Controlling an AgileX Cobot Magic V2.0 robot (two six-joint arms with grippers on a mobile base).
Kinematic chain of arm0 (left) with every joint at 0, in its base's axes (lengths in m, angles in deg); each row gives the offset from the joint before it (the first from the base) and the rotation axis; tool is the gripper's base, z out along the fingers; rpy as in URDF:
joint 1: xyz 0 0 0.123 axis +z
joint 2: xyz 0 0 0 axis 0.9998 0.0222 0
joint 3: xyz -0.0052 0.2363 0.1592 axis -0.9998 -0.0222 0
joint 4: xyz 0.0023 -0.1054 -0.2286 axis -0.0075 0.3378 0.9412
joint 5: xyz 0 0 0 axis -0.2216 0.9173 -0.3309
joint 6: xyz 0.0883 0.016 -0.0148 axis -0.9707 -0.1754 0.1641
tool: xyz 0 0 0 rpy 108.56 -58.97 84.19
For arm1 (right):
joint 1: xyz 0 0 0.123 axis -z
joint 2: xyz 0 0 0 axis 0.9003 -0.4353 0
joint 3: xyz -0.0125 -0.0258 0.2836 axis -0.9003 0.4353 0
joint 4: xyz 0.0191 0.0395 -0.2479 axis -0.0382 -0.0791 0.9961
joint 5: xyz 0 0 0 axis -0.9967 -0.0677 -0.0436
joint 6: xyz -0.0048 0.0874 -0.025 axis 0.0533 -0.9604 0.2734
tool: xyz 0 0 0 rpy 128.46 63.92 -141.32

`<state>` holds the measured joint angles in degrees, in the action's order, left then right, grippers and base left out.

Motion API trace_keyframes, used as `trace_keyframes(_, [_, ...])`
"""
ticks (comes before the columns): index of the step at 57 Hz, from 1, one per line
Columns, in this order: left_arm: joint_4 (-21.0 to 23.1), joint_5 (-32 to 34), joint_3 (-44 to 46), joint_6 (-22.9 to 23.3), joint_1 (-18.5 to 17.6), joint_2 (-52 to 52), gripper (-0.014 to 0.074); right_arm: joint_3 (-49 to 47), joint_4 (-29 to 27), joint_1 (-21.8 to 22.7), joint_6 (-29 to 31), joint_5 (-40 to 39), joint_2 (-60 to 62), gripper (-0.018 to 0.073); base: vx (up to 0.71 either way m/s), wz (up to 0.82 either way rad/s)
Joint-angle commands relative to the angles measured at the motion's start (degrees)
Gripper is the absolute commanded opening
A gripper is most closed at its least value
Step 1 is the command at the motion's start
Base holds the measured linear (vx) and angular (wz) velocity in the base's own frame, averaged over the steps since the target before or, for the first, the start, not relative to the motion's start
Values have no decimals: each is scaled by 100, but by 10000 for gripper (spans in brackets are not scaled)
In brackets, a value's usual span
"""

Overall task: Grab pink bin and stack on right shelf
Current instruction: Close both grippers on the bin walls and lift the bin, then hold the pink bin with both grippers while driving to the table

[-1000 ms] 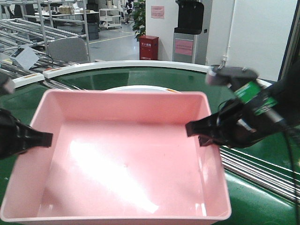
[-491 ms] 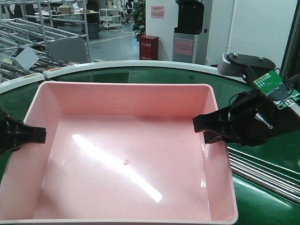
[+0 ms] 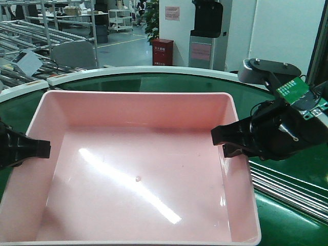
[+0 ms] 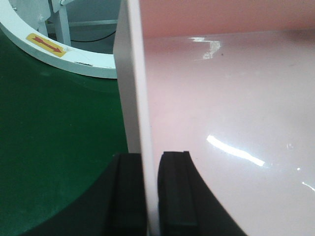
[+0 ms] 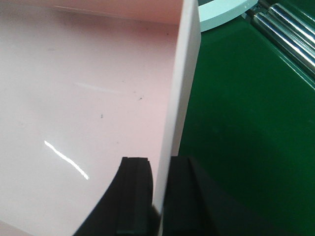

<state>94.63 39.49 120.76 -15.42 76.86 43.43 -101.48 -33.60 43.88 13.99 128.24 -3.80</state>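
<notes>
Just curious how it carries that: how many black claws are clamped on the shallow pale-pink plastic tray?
2. The black left gripper pinches the left wall of the shallow pale-pink plastic tray. The black right gripper pinches its right wall. Each has one finger inside and one outside.

Green conveyor belt (image 3: 154, 83), red cabinet (image 3: 163, 52)

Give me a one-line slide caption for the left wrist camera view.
Left gripper pinching the side wall of the pink bin between its jaws, green belt alongside.
</notes>
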Motion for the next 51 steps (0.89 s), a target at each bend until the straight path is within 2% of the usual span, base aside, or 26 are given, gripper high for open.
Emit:
trace_keyframes(1, [-90,434,179,-57,29,-203,-1,-170,382,99,128,-343,211,-8,0,0])
trace_keyframes(28, [-96,434,179,-57,29,-203,-1,-170,382,99,128,-350,211,-8,-5,-6])
trace_keyframes(51, [-96,434,179,-57,29,-203,-1,-170,382,99,128,-350,211,-8,-17,-44])
